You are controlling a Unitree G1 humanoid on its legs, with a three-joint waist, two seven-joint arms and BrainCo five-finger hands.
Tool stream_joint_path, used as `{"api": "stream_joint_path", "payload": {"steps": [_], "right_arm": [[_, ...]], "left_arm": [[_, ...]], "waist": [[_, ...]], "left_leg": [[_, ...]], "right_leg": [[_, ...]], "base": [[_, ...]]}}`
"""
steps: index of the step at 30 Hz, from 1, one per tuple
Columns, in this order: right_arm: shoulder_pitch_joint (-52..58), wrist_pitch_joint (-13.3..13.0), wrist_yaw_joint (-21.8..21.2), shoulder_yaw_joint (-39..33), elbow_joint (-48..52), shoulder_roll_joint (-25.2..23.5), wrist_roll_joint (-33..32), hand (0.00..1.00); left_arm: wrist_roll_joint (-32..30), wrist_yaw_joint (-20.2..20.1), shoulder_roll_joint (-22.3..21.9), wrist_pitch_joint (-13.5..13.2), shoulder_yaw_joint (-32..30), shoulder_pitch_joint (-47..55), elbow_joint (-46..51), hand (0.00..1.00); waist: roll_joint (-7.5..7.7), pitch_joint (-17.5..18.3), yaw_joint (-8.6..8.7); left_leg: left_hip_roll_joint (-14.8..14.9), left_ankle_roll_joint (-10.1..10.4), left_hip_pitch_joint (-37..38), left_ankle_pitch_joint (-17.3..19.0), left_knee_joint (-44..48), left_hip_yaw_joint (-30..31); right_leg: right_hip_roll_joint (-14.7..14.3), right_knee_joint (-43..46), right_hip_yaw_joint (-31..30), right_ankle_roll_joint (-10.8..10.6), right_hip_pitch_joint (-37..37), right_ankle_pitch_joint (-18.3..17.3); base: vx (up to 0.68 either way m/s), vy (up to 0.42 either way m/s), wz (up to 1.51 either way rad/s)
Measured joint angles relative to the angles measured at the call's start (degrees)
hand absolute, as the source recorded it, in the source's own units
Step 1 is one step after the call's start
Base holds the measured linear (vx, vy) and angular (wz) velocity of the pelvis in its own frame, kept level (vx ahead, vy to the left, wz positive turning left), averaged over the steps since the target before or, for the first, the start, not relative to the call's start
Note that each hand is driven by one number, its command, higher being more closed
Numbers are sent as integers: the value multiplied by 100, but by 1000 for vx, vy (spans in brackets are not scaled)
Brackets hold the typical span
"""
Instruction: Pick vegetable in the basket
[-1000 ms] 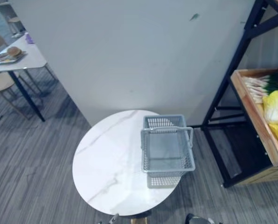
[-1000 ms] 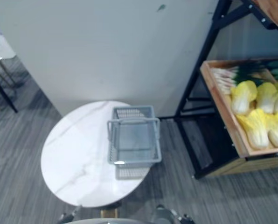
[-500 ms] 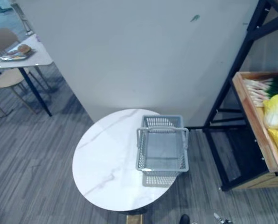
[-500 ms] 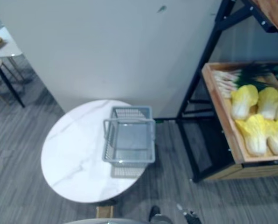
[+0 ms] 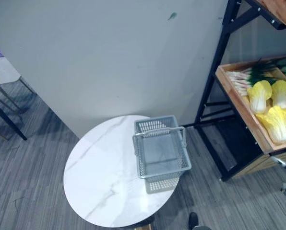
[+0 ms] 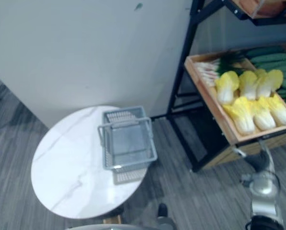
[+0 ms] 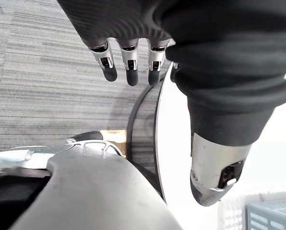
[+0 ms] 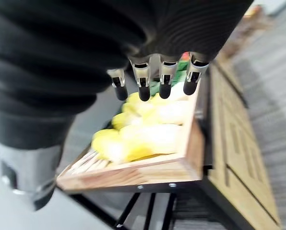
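A grey basket (image 5: 165, 171) stands on the right part of a round white marble table (image 5: 102, 177); well to its right, a wooden crate (image 5: 239, 108) on a black rack (image 5: 215, 67) holds yellow cabbages (image 5: 272, 122) and green onions (image 5: 246, 76)

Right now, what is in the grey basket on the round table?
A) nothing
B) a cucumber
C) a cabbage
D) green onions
A: the basket on the table shows a bare mesh floor; the cabbages lie in the wooden crate off to the side.
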State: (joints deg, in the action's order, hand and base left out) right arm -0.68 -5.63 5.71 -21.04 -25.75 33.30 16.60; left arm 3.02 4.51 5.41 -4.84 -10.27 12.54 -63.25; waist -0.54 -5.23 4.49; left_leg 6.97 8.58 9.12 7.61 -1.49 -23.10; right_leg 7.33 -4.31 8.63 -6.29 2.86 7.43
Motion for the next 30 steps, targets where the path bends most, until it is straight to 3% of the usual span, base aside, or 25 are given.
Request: {"api": "stream_joint_path", "payload": {"steps": [2,6,8,14,21,30], "right_arm": [[-196,-65,-100,697,490,293,221,0],[-738,-460,-476,2074,1282,573,318,0],[-1231,-604,-762,3072,1495,846,321,0],[-2637,-772,-1187,4736,1514,919,74,0],[-3231,-756,-1391,5361,1367,775,13,0],[-4494,-554,-1395,5748,-2,-48,-74,0]], "left_arm": [[-174,-35,69,1,162,-4,0,0],[-390,-87,171,3,373,-59,0,0],[-391,-87,196,3,397,-135,-3,0],[-382,-21,235,4,437,-280,-3,0],[-366,25,298,2,411,-401,-15,0],[-305,193,287,1,293,-640,-39,0]], "waist": [[20,-12,-1],[65,-32,-62],[99,-55,-176],[169,-116,-478],[287,-347,-602],[277,-745,-672]], "left_leg": [[-22,-1,-6,6,9,14],[-12,-12,-98,13,73,97],[-15,-24,-139,4,106,200],[-27,-51,-297,-15,173,390],[-33,-67,-318,-25,176,453],[-25,-82,-550,-33,302,530]], "right_leg": [[3,12,13,-7,2,5],[14,9,96,-7,20,5],[39,7,186,-7,17,7],[76,-85,369,6,-5,64],[77,-162,421,23,-52,105],[90,-164,458,58,77,170]], "base": [[-4,-5,2],[-17,-31,12],[-4,-28,20],[-14,-23,16],[-4,-9,4],[-15,-10,3]]}}
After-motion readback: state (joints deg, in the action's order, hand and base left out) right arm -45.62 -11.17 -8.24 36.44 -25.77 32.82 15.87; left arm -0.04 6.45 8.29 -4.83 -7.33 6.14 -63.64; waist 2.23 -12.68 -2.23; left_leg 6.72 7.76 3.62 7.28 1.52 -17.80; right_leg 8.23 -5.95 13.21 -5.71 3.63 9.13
